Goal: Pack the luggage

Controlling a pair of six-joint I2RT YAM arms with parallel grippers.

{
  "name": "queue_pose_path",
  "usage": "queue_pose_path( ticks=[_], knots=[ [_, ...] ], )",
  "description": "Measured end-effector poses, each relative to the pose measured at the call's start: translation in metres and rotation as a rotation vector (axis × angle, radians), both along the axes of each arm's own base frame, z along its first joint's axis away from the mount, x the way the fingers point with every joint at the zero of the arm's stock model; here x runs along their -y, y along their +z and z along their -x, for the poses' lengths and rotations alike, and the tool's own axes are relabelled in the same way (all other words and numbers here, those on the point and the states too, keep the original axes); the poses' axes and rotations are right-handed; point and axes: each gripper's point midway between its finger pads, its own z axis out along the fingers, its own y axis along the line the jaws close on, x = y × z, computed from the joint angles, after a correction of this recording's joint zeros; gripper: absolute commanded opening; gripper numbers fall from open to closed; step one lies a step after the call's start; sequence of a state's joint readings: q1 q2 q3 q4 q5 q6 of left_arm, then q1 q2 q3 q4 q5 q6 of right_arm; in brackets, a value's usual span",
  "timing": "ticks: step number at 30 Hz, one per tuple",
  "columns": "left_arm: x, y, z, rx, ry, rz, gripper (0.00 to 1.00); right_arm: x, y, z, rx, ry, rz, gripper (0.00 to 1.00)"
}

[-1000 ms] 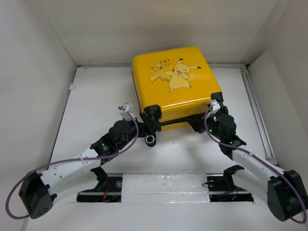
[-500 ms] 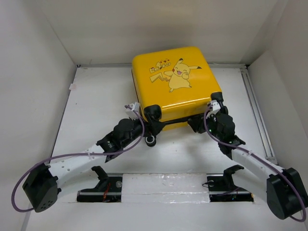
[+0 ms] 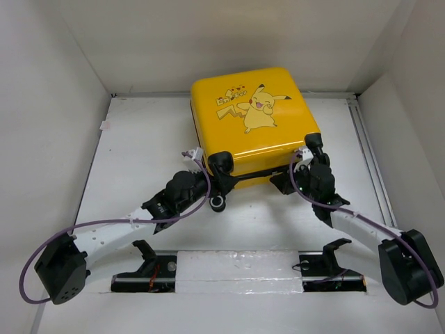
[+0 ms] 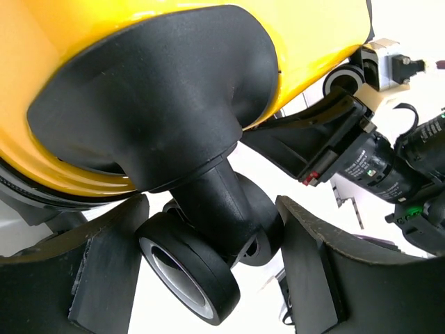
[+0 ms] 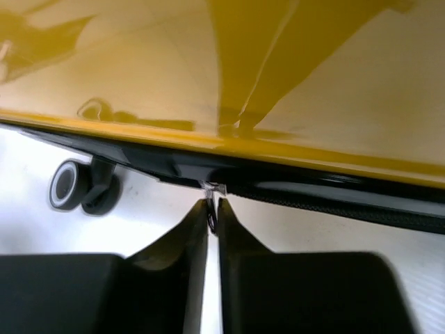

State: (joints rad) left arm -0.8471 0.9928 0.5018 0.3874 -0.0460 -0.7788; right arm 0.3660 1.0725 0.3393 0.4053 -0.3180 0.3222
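The yellow luggage (image 3: 250, 118) with the Pikachu print lies flat and closed at the back middle of the table. My left gripper (image 3: 214, 182) is at its near left corner. In the left wrist view it (image 4: 208, 261) is open, and its fingers (image 4: 104, 271) straddle a black wheel (image 4: 188, 275), touching it on both sides. My right gripper (image 3: 290, 178) is at the near edge by the right wheel. In the right wrist view it (image 5: 213, 217) is shut on the small metal zip pull (image 5: 212, 203), which hangs from the black zip band (image 5: 334, 198) under the yellow shell (image 5: 278, 69).
White walls enclose the table on the left, back and right. A rail (image 3: 372, 160) runs along the right side. The arm mounting bar (image 3: 236, 268) lies at the near edge. Another luggage wheel (image 5: 66, 184) shows left of the right fingers.
My left arm has swung right and forward, bringing its open jaws around the near left wheel. My right gripper has shifted slightly left along the near edge, still shut.
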Motion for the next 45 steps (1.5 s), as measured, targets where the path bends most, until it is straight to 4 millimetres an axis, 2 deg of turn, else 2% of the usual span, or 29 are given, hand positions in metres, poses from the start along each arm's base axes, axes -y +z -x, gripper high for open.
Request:
queue_pose_path(
  ticks=[2,8,12,19,23,26,29,32,33,34,35,36,37,40,43,45],
  knots=[
    [-0.001,0.000,-0.001,0.000,0.006,0.000,0.00,-0.001,0.002,0.000,0.000,0.003,-0.010,0.00],
    [-0.008,0.005,-0.004,0.012,0.048,0.004,0.00,0.005,0.008,0.005,-0.003,-0.035,-0.022,0.00],
    [-0.015,0.008,-0.005,0.019,0.082,-0.002,0.00,0.015,0.020,0.009,0.018,-0.087,-0.025,0.00],
    [-0.023,0.014,-0.006,0.034,0.115,0.000,0.00,0.024,0.018,0.016,-0.007,-0.126,-0.007,0.00],
    [-0.029,0.032,-0.005,0.064,0.141,0.051,0.00,0.035,0.018,0.014,-0.011,-0.191,0.011,0.00],
    [-0.038,0.039,-0.008,0.091,0.174,0.045,0.00,0.054,0.019,0.009,-0.002,-0.289,0.037,0.00],
    [-0.038,0.038,-0.009,0.092,0.174,0.038,0.00,0.066,0.020,0.010,0.000,-0.349,0.055,0.00],
    [-0.033,0.031,-0.008,0.082,0.147,0.017,0.00,0.067,0.020,0.010,-0.012,-0.350,0.069,0.00],
    [-0.031,0.027,-0.006,0.075,0.133,0.005,0.15,0.066,0.020,0.008,-0.018,-0.342,0.075,0.00],
    [-0.029,0.024,-0.005,0.072,0.115,-0.007,0.48,0.061,0.020,0.007,-0.025,-0.321,0.076,0.00],
    [-0.027,0.021,-0.003,0.064,0.099,-0.016,0.48,0.059,0.019,0.005,-0.034,-0.315,0.079,0.00],
    [-0.025,0.019,-0.001,0.057,0.087,-0.017,0.62,0.054,0.017,0.005,-0.039,-0.297,0.081,0.00],
    [-0.025,0.017,0.001,0.059,0.073,-0.028,0.82,0.050,0.014,0.005,-0.046,-0.283,0.088,0.00],
    [-0.024,0.020,0.007,0.058,0.044,-0.012,0.98,0.036,0.004,0.004,-0.059,-0.258,0.130,0.00],
    [-0.026,0.026,0.013,0.069,0.029,0.010,1.00,0.013,0.002,0.006,-0.056,-0.208,0.162,0.00],
    [-0.026,0.029,0.015,0.075,0.018,0.019,1.00,-0.010,0.002,0.011,-0.053,-0.141,0.167,0.00]
  ],
)
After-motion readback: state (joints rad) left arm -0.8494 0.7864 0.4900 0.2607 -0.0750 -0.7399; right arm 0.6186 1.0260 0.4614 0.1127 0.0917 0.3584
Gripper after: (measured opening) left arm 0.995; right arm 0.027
